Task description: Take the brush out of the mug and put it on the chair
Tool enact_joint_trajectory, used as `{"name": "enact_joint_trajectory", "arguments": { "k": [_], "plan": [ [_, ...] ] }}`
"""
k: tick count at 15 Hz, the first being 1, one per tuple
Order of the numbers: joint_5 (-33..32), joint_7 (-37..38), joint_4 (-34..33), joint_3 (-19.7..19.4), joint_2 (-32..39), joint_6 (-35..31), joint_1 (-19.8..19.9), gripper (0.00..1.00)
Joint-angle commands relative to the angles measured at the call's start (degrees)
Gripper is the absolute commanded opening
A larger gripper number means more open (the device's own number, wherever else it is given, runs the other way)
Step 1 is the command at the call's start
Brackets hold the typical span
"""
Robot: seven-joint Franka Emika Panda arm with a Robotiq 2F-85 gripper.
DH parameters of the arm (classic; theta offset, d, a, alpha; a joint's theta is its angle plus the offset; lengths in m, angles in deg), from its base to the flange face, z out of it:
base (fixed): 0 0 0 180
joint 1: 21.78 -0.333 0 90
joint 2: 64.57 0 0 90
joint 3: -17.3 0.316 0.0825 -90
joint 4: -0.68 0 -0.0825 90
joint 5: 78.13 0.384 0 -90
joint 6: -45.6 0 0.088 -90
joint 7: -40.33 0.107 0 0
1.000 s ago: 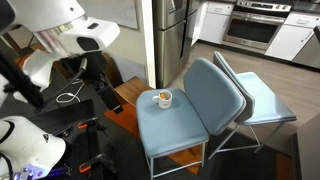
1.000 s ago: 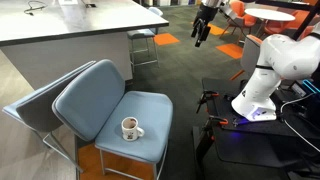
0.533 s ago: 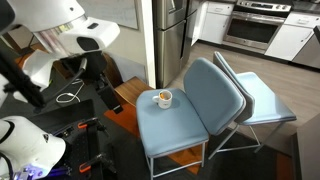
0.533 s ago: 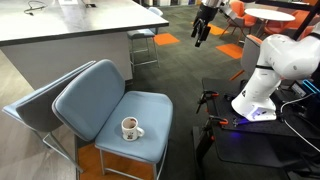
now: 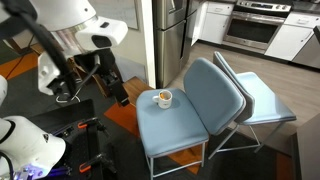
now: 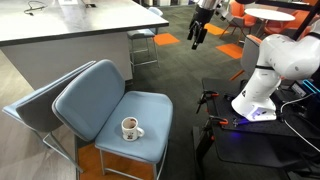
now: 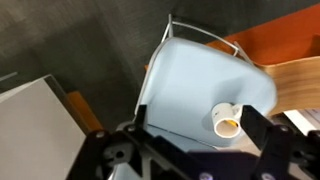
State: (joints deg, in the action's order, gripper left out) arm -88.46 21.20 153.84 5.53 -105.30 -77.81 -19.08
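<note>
The brush is too small for me to pick out, so I take it to be standing inside the mug (image 5: 163, 98), whose brownish mouth faces up at me in the wrist view. The mug sits upright on the chair (image 5: 172, 128), close to one side edge of the seat rather than at its middle, which leaves a broad bare stretch of slate-blue padding beside it for laying the brush down. The pincer (image 6: 197, 40) hangs well apart from the chair, up and off to the side, its fingers spread wide; from the wrist the mug shows between them far below. I judge the reach has barely begun. The curved back and the paler chair (image 5: 262, 100) nested behind it close off that side, so a descent from straight above looks freest, minding the near seat edge.
</note>
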Motion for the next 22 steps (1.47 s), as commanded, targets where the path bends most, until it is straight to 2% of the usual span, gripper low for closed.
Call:
{"name": "enact_joint_trajectory", "arguments": {
  "k": [1,4,8,12,17,22],
  "plan": [
    [4.74,3.57,-5.50,1.61,10.67,-3.96,-3.02,1.00],
    [8.50,10.93,-12.06,5.12,21.17,-5.29,-3.72,1.00],
    [12.68,22.41,-24.57,8.92,36.62,-3.28,-3.41,1.00],
    [19.29,27.01,-37.45,9.95,50.28,-2.72,-3.41,1.00],
    [22.01,33.30,-52.49,11.12,64.25,-0.17,-4.20,1.00],
    [23.96,39.37,-64.77,13.13,75.14,3.04,-5.59,1.00]
  ]
}}
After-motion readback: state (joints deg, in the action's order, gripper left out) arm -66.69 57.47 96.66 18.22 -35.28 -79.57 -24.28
